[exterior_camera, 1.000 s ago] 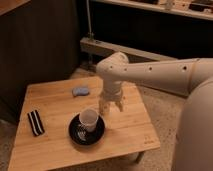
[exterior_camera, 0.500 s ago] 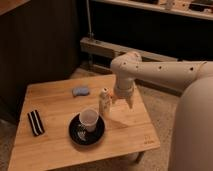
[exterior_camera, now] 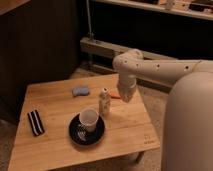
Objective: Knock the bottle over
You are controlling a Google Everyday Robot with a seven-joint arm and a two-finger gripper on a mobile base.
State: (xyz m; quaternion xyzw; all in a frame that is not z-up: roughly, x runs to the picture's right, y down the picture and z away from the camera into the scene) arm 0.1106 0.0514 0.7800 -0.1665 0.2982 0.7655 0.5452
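A small white bottle (exterior_camera: pixel 104 101) stands upright near the middle of the wooden table (exterior_camera: pixel 125 130), just behind a black plate. My gripper (exterior_camera: pixel 125 96) hangs at the end of the white arm, which bends down from the right. It is to the right of the bottle, a short gap away, at about the height of the bottle's top. A small orange thing (exterior_camera: pixel 115 96) lies on the table between them.
A white cup (exterior_camera: pixel 89 120) sits on the black plate (exterior_camera: pixel 75 136) in front of the bottle. A blue sponge (exterior_camera: pixel 80 91) lies behind and to the left of the bottle. A black striped object (exterior_camera: pixel 35 122) lies at the table's left. A dark shelf unit stands behind.
The arm has swung right, from over the bottle to beside it, uncovering it. The bottle still stands upright in the same place.
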